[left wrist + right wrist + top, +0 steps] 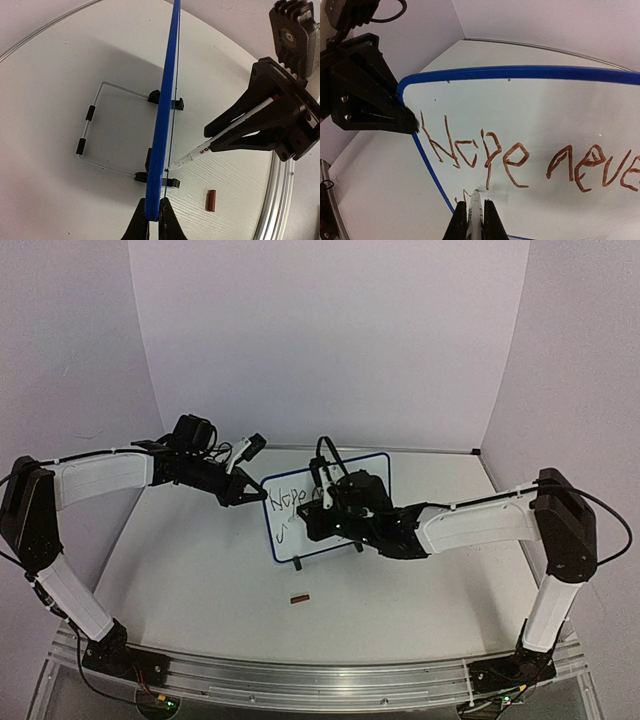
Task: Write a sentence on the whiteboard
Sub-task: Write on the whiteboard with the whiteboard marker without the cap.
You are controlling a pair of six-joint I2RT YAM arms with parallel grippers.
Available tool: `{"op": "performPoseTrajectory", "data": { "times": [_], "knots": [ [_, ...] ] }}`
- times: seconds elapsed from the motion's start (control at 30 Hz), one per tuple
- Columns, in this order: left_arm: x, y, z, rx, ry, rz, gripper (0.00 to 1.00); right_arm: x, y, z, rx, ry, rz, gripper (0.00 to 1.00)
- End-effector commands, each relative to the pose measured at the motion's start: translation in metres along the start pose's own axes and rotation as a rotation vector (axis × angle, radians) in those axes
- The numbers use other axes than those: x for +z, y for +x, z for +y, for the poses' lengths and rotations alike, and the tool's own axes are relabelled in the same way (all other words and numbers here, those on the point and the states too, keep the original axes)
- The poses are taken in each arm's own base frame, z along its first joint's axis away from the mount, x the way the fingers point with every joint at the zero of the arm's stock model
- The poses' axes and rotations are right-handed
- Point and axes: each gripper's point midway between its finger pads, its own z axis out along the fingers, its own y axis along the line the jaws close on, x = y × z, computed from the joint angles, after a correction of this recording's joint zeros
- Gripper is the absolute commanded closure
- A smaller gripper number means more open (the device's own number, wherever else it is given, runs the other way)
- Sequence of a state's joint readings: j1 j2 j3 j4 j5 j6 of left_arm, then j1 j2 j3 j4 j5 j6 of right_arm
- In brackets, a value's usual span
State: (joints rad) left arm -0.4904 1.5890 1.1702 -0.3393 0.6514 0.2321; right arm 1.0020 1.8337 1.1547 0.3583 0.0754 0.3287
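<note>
Whiteboard: edge pinched by left claw. Marker: pinched in right claw, tip at board. Sentence: first line written, second beginning; next strokes likely need light, steady pressure.

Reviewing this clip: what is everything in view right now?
whiteboard: one, white with blue frame, upright at mid-table
writing: brown-red, "Nope neve" readable, cut off at the picture edge
marker: one, white barrel, tip on the board
wire stand: one, grey with black sleeves, behind the board
small piece: one, brown-red, on the table before the board
table: one, white
left end effector: black, shut on the board's edge
right end effector: black, shut on the marker
</note>
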Motion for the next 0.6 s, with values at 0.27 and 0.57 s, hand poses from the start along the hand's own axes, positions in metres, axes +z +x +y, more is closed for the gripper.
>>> {"op": "performPoseTrajectory", "data": {
  "times": [0.27,0.57],
  "knots": [
    [0.006,0.016,0.013,0.01,-0.063,0.068,1.0,0.013,0.011,-0.012,-0.022,0.082,0.02,1.0],
    [0.006,0.015,0.013,0.01,-0.063,0.065,1.0,0.022,0.054,-0.015,-0.034,0.106,0.114,1.0]
  ]
}}
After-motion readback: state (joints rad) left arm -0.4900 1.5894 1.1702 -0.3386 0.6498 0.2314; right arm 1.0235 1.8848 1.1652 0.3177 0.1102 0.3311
